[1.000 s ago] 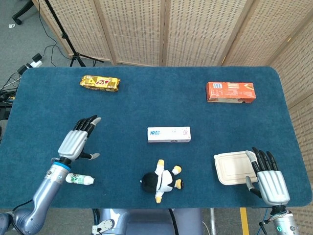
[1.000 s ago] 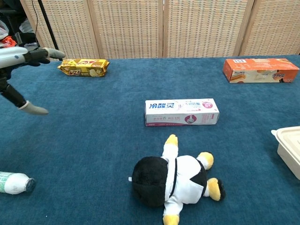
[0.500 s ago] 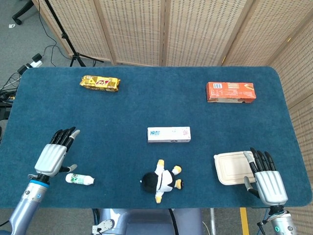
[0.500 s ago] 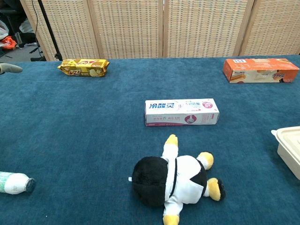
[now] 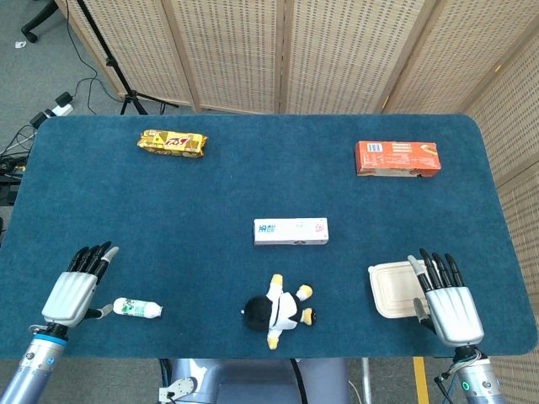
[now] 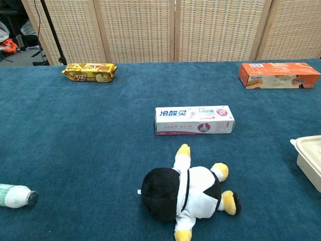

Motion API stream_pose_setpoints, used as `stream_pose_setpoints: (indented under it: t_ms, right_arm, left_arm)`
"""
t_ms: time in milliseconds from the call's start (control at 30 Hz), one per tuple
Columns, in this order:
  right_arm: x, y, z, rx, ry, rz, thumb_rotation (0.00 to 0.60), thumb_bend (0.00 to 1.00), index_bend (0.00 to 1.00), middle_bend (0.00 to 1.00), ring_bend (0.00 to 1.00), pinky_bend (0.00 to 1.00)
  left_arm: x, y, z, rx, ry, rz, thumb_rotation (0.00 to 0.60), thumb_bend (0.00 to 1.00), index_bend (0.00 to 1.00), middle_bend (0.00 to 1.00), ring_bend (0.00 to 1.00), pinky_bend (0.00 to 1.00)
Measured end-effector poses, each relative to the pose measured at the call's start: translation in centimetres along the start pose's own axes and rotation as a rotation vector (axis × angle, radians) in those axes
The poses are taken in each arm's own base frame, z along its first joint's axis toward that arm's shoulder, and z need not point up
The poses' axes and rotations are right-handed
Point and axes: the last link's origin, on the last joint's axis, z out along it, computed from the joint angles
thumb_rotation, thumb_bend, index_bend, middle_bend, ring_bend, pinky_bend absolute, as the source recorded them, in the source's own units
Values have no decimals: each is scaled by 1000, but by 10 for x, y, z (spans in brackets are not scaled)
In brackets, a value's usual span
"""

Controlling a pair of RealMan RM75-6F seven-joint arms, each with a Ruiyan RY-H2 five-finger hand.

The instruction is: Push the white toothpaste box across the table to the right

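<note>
Two hands hover unladen, fingers spread: left hand (image 5: 74, 289), right hand (image 5: 446, 299). Between them, well ahead, a long white cardboard box (image 5: 290, 231) with blue lettering lies flat on the bench's (image 5: 253, 177) blue felt.

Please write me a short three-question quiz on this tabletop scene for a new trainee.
1. True or false: the left hand is touching the white toothpaste box.
2. What lies nearest the right hand? A) orange box B) white lidded container C) yellow snack pack
3. Fill in: just in front of the toothpaste box, toward the robot, lies a ___.

Key
1. False; it sits far off at the table's near-left, beside the small bottle.
2. B
3. plush toy
</note>
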Motion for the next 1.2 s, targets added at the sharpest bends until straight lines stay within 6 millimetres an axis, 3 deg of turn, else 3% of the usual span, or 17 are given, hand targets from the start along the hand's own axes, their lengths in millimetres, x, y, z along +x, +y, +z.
stream_pose_setpoints:
  t_ms: [167,467,700,1000,1067,1200]
  right_arm:
    - [15,-14,10,43,29,-79,600,518,0,0,0,7]
    - [43,-59,35,165,81,-300,600,531,0,0,0,7]
    - [54,-114,58,300,142,-479,600,542,18,0,0,7]
    - [55,-174,91,390,177,-522,600,543,66,0,0,7]
    - [53,-182,97,398,173,-533,600,571,66,0,0,7]
    - [45,-199,110,421,169,-556,600,834,65,0,0,7]
  left_arm:
    - [6,-1,-2,-8,22,-11,600,0,0,0,0,0]
    - [12,-2,-4,-7,55,-5,600,0,0,0,0,0]
    - [13,0,-6,-13,61,-11,600,0,0,0,0,0]
    - [15,-2,-7,-15,67,-31,600,0,0,0,0,0]
    - [15,-2,-6,-15,64,-35,600,0,0,0,0,0]
    - [14,-3,-5,-11,58,-45,600,0,0,0,0,0]
